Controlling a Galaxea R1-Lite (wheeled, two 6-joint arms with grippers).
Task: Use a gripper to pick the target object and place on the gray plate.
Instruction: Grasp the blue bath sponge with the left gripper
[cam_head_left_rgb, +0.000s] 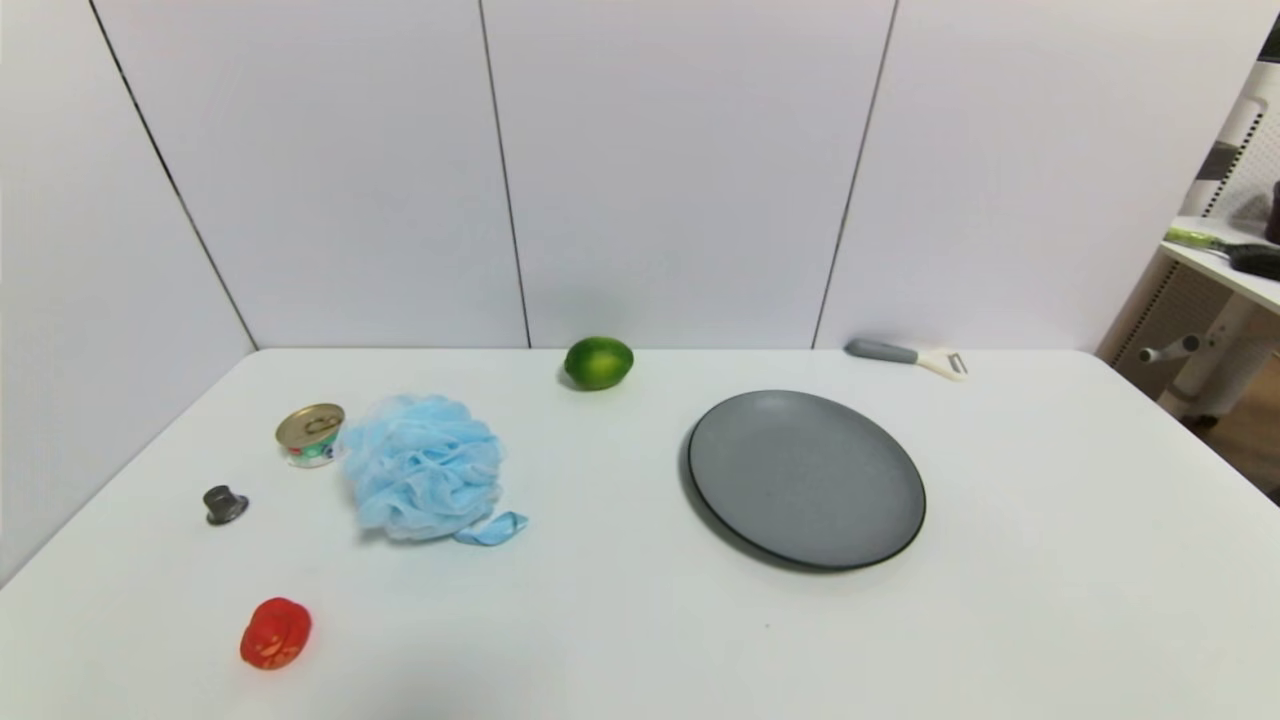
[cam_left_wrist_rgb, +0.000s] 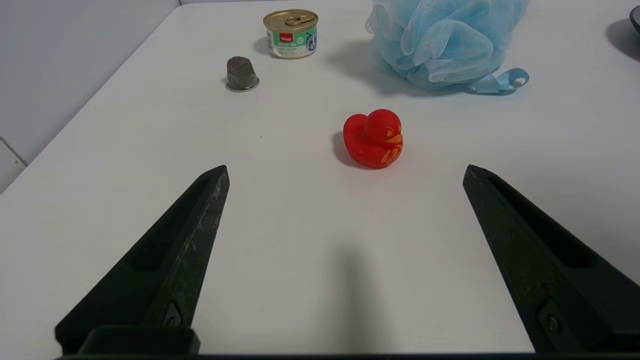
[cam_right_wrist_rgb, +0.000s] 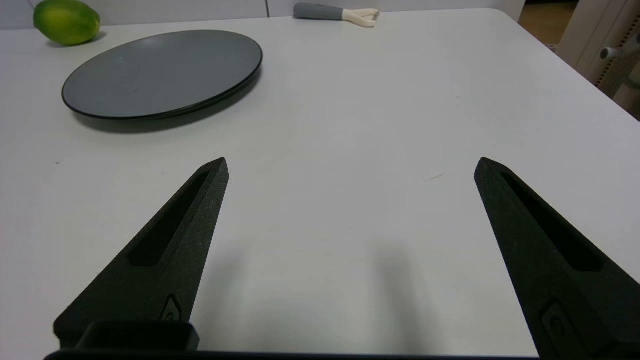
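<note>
The light-blue mesh bath pouf (cam_head_left_rgb: 425, 466) with its ribbon loop lies on the left half of the white table; it also shows in the left wrist view (cam_left_wrist_rgb: 442, 40). The gray plate (cam_head_left_rgb: 806, 478) sits right of centre, empty; it also shows in the right wrist view (cam_right_wrist_rgb: 162, 72). Neither gripper shows in the head view. My left gripper (cam_left_wrist_rgb: 345, 172) is open and empty above the near left table, with the pouf well beyond it. My right gripper (cam_right_wrist_rgb: 352, 165) is open and empty above the near right table, short of the plate.
A red toy duck (cam_head_left_rgb: 275, 633) (cam_left_wrist_rgb: 374, 138) sits between the left gripper and the pouf. A small tin can (cam_head_left_rgb: 311, 434) and a gray knob (cam_head_left_rgb: 225, 504) stand left of the pouf. A lime (cam_head_left_rgb: 598, 362) and a peeler (cam_head_left_rgb: 905, 356) lie at the back.
</note>
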